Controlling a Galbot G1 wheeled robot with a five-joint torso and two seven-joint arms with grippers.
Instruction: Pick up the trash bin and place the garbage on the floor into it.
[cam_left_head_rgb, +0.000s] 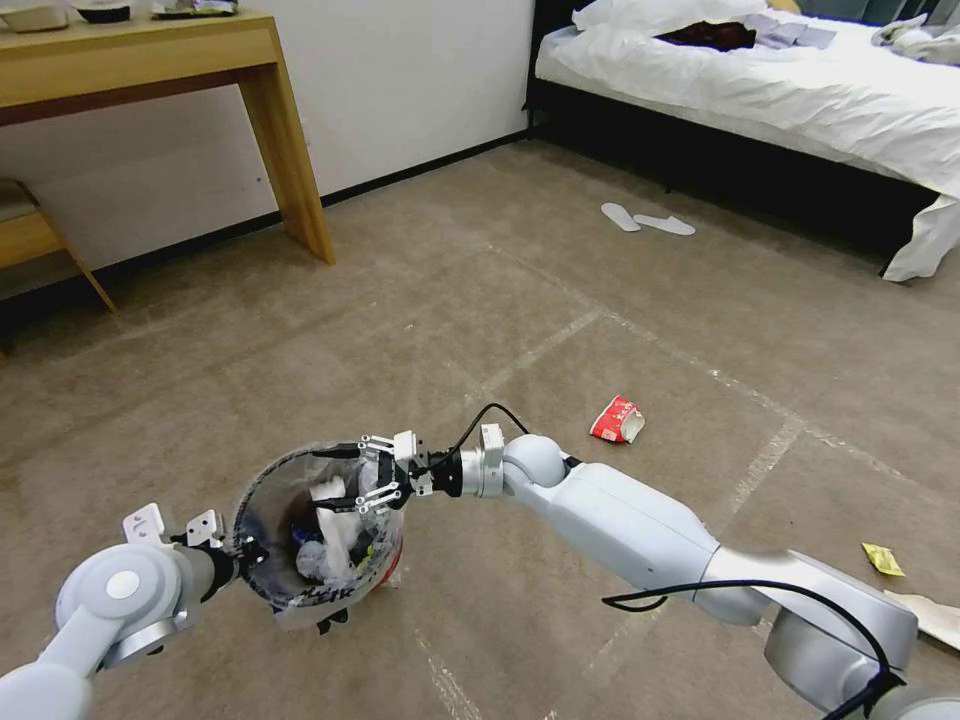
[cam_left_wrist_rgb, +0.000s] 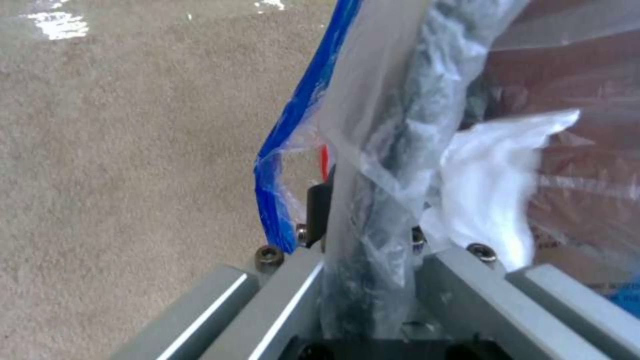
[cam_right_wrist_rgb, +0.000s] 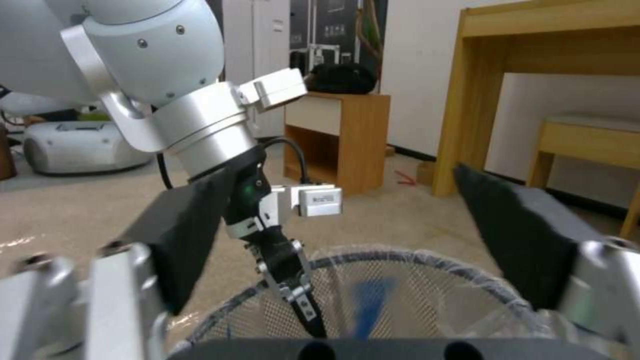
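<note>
1. We're in a bedroom: beige carpet floor (cam_left_head_rgb: 300, 340) with tape lines, a wooden desk (cam_left_head_rgb: 150, 60) at the wall, a bed (cam_left_head_rgb: 800, 90) across.
2. Our left gripper (cam_left_head_rgb: 243, 553) is clenched on the rim of the trash bin (cam_left_head_rgb: 300, 590), holding it above the carpet.
3. Our right gripper (cam_left_head_rgb: 374, 480) hangs over the bin's mouth, fingers spread, nothing in them.
4. Risk: that thin rim pinch could slip on the plastic liner, so the bin might tilt and dump its tissues.
5. A red crushed cup (cam_left_head_rgb: 617, 420) lies well apart on the carpet.
</note>
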